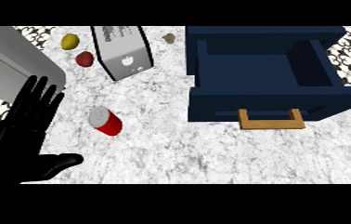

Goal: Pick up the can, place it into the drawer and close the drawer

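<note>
Though near left hand (27, 125), can (106, 121) untouched.

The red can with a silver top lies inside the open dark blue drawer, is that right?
No. The head view shows the red can with a silver top standing on the white marble counter, left of the open dark blue drawer.

A white stone counter (171, 148) veined with grey carries everything here. A red cylindrical can (106, 121) with a silver end stands upright left of the middle. Farther back sit a small yellow lemon (69, 41) and a round red apple (85, 58), near each other, just beside a tall grey carton (123, 53) standing upright. A small brown lump (168, 38), too small to identify, rests behind it. At the right stands an open dark blue drawer (264, 69) with a tan wooden handle (271, 121). A grey metal appliance (24, 65), perhaps a sink edge, fills the left corner.
</note>
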Controlling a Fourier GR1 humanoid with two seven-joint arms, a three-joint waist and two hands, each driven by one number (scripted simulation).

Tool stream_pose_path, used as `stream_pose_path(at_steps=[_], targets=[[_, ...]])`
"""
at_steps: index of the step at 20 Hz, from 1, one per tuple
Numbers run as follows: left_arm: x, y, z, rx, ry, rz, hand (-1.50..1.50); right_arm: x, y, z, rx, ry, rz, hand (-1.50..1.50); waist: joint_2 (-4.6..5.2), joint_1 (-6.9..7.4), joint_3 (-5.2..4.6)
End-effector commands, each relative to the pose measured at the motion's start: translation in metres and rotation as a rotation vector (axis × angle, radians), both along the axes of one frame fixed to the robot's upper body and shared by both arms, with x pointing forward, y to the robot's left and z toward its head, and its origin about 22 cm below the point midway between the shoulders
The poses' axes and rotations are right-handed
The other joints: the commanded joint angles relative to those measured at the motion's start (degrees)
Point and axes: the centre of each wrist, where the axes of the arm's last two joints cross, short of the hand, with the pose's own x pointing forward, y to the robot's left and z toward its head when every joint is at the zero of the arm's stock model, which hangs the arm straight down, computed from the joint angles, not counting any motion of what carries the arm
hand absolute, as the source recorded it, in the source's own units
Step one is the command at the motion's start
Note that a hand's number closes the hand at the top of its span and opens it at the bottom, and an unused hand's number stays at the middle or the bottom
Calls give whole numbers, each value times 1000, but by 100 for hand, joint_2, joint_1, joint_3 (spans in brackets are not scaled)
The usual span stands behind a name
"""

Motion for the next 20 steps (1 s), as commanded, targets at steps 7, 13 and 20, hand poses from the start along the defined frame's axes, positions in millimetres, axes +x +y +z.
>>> stream_pose_path(at_steps=[7, 13, 20], targets=[[26, -14, -51, 43, 43, 22, -150, -19, -3, -4, -16, -16, 2, -150, -1, -5, 0], [28, -6, -79, 63, 58, 42, -150, -29, -4, 12, 6, -13, -5, -150, -2, -3, -1], [21, -19, -117, 90, 73, 135, -150, -16, -11, 8, -2, 1, -2, -150, -1, 13, -1]])
